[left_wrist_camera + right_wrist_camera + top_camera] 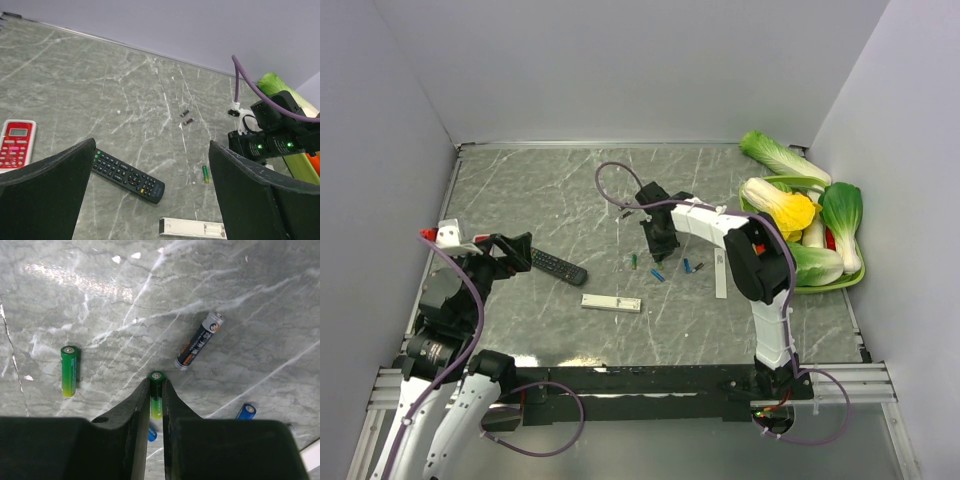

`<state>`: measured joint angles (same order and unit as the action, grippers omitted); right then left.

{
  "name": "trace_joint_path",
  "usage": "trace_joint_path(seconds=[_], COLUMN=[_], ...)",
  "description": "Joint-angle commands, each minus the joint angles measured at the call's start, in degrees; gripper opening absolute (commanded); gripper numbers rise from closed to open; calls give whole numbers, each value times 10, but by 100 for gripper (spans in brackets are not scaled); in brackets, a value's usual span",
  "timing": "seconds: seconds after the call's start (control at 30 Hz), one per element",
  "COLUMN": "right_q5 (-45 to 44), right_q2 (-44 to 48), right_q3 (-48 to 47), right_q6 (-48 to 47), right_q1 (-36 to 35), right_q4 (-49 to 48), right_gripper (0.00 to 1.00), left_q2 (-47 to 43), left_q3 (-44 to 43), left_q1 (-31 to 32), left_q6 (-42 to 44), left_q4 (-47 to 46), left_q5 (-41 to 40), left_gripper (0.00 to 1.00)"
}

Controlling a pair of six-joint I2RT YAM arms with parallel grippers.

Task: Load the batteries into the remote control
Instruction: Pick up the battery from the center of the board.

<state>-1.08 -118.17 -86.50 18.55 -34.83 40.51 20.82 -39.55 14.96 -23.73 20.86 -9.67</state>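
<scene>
Right end effector (156,384) down at mid-desk (225,280); jaws nearly closed, pinching a green battery (156,401) from both sides, its terminal end poking out past the fingertips; can't tell if it's off the surface. Second green battery (69,371) lies left of it in the wrist view; black battery (199,341) ahead-right; blue battery (246,411) to the right. Left end effector (152,145) gaping fully, nothing in it, near the black remote (127,175); white remote (611,303) sits closer to the front edge, apart from the cells.
</scene>
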Motion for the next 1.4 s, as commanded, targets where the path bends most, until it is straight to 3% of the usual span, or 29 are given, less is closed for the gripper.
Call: trace_joint_path(seconds=[0.0, 0.37, 0.6, 0.73, 0.77, 1.0, 1.37], right_q5=[-9, 32, 115, 174, 195, 225, 231], right_q2=[61, 261, 347, 387, 389, 385, 356], right_q3=[28, 195, 310, 394, 400, 412, 411], right_q6=[-43, -172, -221, -225, -241, -255, -295], right_q1=[-16, -113, -153, -154, -154, -157, -165], right_q4=[-52, -258, -411, -525, -541, -542, -509], right_gripper=[8, 0, 0, 0, 0, 0, 0], left_q2=[36, 221, 298, 334, 338, 406, 493], left_q3=[2, 58, 98, 117, 122, 121, 99], left_q1=[0, 6, 116, 142, 147, 170, 224], left_q6=[-34, -208, -260, -280, -282, -280, -274], left_q4=[2, 53, 37, 13, -1, -56, -62], left_q5=[37, 163, 98, 77, 75, 74, 33], left_gripper=[99, 99, 99, 99, 95, 85, 69])
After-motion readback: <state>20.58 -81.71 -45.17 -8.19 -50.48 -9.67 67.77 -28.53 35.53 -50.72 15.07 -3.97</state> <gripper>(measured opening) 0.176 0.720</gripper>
